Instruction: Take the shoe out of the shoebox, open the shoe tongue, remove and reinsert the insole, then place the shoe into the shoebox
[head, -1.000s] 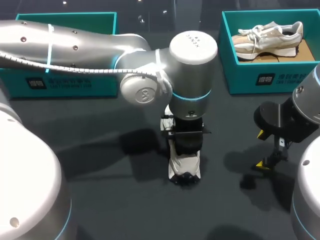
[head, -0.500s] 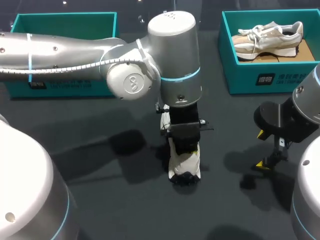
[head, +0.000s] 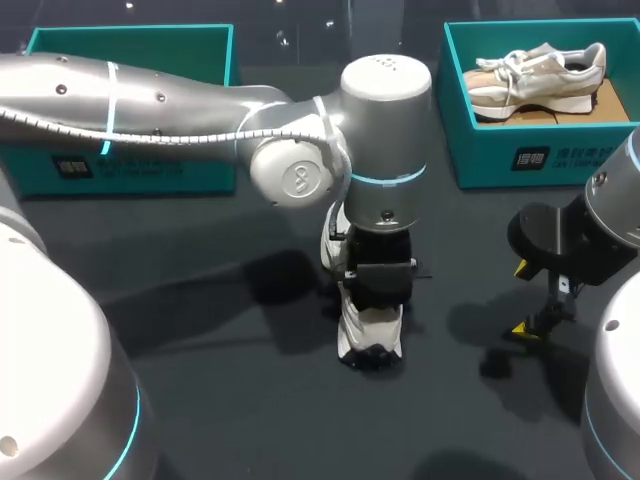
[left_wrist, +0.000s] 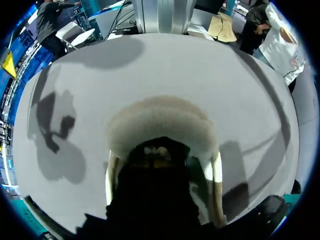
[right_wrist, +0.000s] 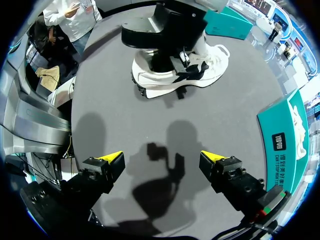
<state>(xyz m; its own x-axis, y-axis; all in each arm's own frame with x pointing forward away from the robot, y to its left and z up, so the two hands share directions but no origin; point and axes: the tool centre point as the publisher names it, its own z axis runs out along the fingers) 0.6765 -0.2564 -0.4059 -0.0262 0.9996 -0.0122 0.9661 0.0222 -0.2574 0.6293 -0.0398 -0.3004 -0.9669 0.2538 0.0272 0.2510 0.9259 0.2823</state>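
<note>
Head view showed the white shoe (head: 370, 335) at the middle of the table (head: 200, 400), with my left gripper (head: 378, 292) sunk into its opening; I couldn't tell whether it was gripping. My right gripper (right_wrist: 162, 158) hung wide open and empty at the shoe's 3 o'clock, well apart.

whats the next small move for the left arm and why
Probably ease the left gripper slightly back and left, staying low to keep working in the shoe: it sits down inside the shoe, while the open right gripper hangs aside.

Silver arms (head: 170, 90), cyan joint rings, grey ribbed cable (head: 170, 138); right claw (right_wrist: 162, 157) black, yellow tips (right_wrist: 112, 157)
</note>
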